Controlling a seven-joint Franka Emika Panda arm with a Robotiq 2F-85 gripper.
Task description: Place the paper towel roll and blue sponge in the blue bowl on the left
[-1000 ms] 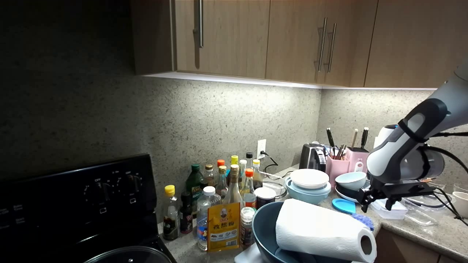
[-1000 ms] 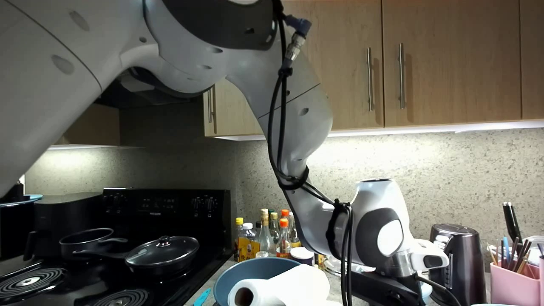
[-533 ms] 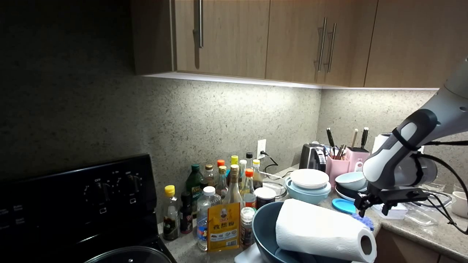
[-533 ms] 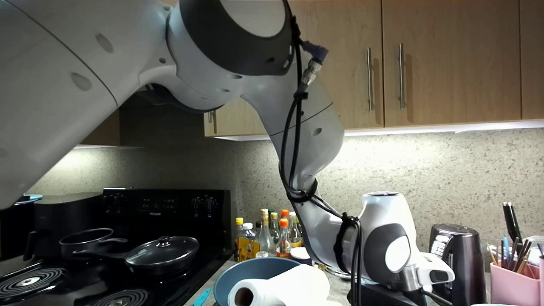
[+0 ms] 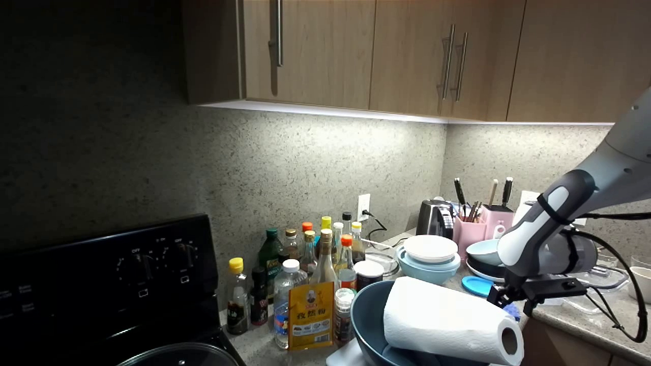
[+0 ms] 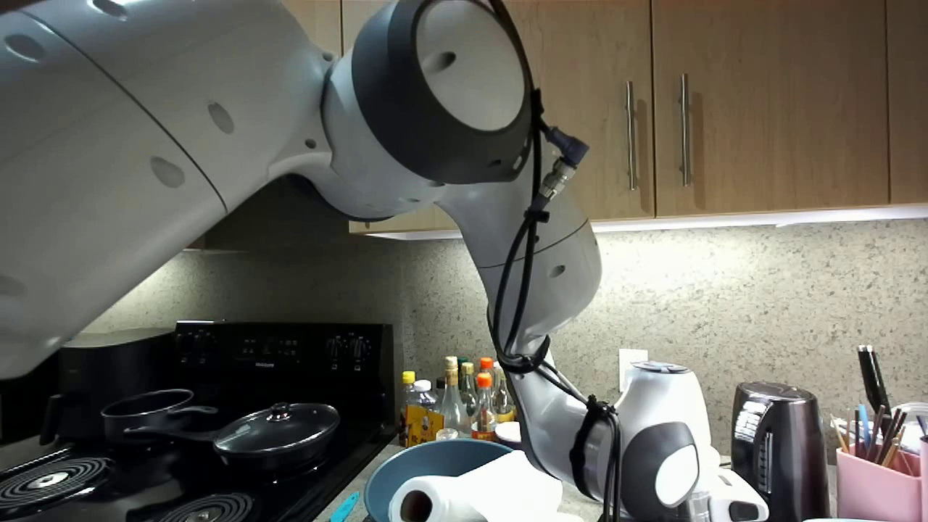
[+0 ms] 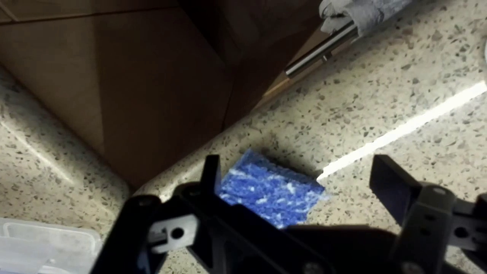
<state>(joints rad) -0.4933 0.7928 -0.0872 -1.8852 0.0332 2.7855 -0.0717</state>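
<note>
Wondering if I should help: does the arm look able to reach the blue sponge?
Likely yes: the wrist view shows the blue sponge framed by the open jaws, nothing visible on top.

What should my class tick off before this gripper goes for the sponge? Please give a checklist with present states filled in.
1. Paper towel roll in the bowl: ok, though one end juts out.
2. Gripper open and holding nothing: ok, its fingers stand apart.
3. Sponge resting on the counter: ok, close to the edge.
4. Sponge centred between the fingers: not ok, it looks nearer one finger in the wrist view.
5. Gripper low enough to grasp: cannot tell.
</note>
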